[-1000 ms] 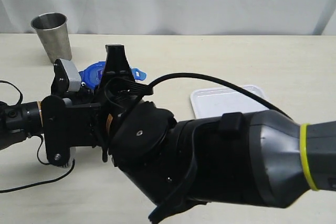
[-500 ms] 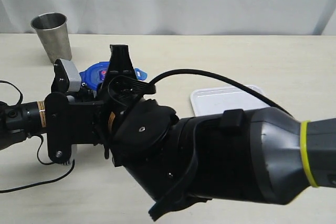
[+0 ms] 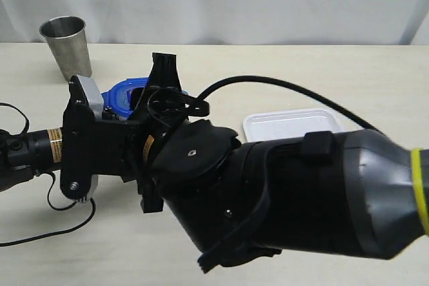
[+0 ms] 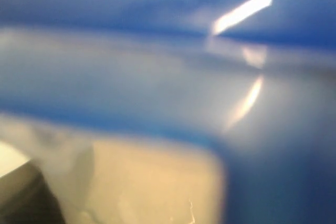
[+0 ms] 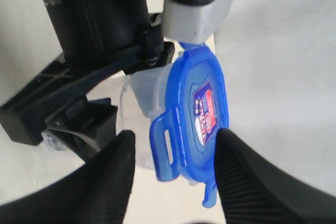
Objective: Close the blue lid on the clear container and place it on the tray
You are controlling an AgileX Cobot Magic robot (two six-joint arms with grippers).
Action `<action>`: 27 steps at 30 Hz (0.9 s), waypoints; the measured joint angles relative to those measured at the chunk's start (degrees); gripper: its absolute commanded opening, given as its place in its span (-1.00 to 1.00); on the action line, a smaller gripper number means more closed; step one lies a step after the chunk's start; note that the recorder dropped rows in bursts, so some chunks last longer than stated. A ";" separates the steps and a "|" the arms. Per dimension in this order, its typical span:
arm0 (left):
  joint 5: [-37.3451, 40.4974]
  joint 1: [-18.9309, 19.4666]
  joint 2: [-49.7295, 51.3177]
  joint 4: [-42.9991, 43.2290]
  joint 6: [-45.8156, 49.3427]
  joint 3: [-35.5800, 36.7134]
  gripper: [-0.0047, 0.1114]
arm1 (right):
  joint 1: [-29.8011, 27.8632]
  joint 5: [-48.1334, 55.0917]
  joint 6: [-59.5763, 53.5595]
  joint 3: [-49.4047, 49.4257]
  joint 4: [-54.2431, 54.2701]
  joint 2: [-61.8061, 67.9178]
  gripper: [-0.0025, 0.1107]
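1. My right gripper (image 5: 174,135) is standing with its two fingers apart and is holding nothing. The blue lid (image 5: 197,108) is sitting just past the fingertips.
2. The blue lid is resting on the mouth of the clear container (image 5: 143,94), with its sticker facing my right wrist camera. One flap is sticking out to the side, so I am guessing it is not snapped down yet.
3. My left gripper (image 3: 120,117) is looking clamped on the clear container and is holding it up off the desk (image 3: 335,72), upright. My left wrist camera is showing only blurry blue, very close.
4. The tray (image 3: 281,125) is lying flat on the desk, well apart from the container, over on my right side.
5. I am thinking I am in the lid-closing step. Next I am going to need to press the loose flaps down while my left gripper is keeping the container steady. Then the container is going to the tray.
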 measured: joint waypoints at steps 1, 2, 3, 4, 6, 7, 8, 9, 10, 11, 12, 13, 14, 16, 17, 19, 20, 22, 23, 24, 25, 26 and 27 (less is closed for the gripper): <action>0.00 0.00 0.00 0.00 0.00 0.00 -0.92 | 0.00 -1.07 0.00 0.00 0.82 -0.75 -0.14; 0.00 0.00 0.00 0.00 0.00 0.00 -0.92 | 0.00 -2.47 0.00 0.00 1.66 -1.52 -0.14; 0.00 0.00 0.00 0.00 0.00 0.00 -0.92 | 0.00 -3.24 -0.16 0.00 2.62 -2.25 -0.14; 0.00 0.00 0.00 0.00 0.00 0.00 -0.92 | 0.00 -3.76 -0.56 0.00 3.68 -2.77 -0.14; 0.00 0.00 0.00 0.00 0.00 0.00 -0.92 | 0.00 -4.92 -3.61 0.00 8.32 -3.83 -0.14; 0.00 0.00 0.00 0.00 0.00 0.00 -0.92 | 0.14 -5.12 -5.74 0.00 10.92 -4.29 -0.14; 0.00 0.00 0.00 0.00 0.00 0.00 -0.92 | 0.43 -5.27 -9.49 0.00 15.25 -4.79 -0.15; 0.00 0.00 0.00 0.00 0.00 0.00 -0.92 | 1.12 -5.27 -12.04 0.00 17.98 -4.94 -0.16; 0.00 0.00 0.00 0.00 0.00 0.00 -0.92 | 1.76 -5.32 -14.59 0.00 20.71 -5.40 -0.25; 0.00 0.00 0.00 0.00 0.00 0.00 -0.92 | 2.79 -5.67 -15.97 0.00 22.49 -5.66 -0.36; 0.00 0.00 0.00 0.00 0.00 0.00 -0.92 | 3.46 -5.94 -16.26 0.00 23.36 -6.09 -0.51; 0.00 0.00 0.00 0.00 0.00 0.00 -0.92 | 4.08 -6.32 -15.18 0.00 23.43 -6.45 -0.69; 0.00 0.00 0.00 0.00 0.00 0.00 -0.92 | 4.37 -6.72 -13.17 0.00 22.48 -7.09 -0.83; 0.00 0.00 0.00 0.00 0.00 0.00 -0.92 | 4.20 -6.98 -7.42 0.03 19.02 -8.35 -0.89; 0.00 0.00 0.00 0.00 0.00 0.00 -0.92 | 3.53 -6.96 -3.02 0.03 16.43 -9.15 -0.89; 0.00 0.00 0.00 0.00 0.00 0.00 -0.92 | 1.26 -7.55 5.96 -0.27 12.59 -10.48 -0.89; 0.00 0.00 0.00 0.00 0.00 0.00 -0.92 | -0.44 -8.08 10.21 -0.90 11.96 -10.89 -0.89; 0.00 0.00 0.00 0.00 0.00 0.00 -0.92 | -4.36 -9.11 14.10 -2.71 14.07 -11.14 -0.89; 0.00 0.00 0.00 0.00 0.00 0.00 -0.92 | -6.90 -10.16 13.62 -3.89 17.54 -11.14 -0.89; 0.00 0.00 0.00 0.00 0.00 0.00 -0.92 | -8.99 -11.01 11.90 -5.11 22.63 -10.81 -0.89; 0.00 0.00 0.00 0.00 0.00 0.00 -0.92 | -11.55 -11.95 8.34 -6.38 29.07 -10.12 -0.89; 0.00 0.00 0.00 0.00 0.00 0.00 -0.92 | -13.91 -12.57 3.59 -7.64 36.27 -9.28 -0.89; 0.00 0.00 0.00 0.00 0.00 0.00 -0.92 | -16.03 -12.81 -1.89 -8.78 43.68 -8.28 -0.89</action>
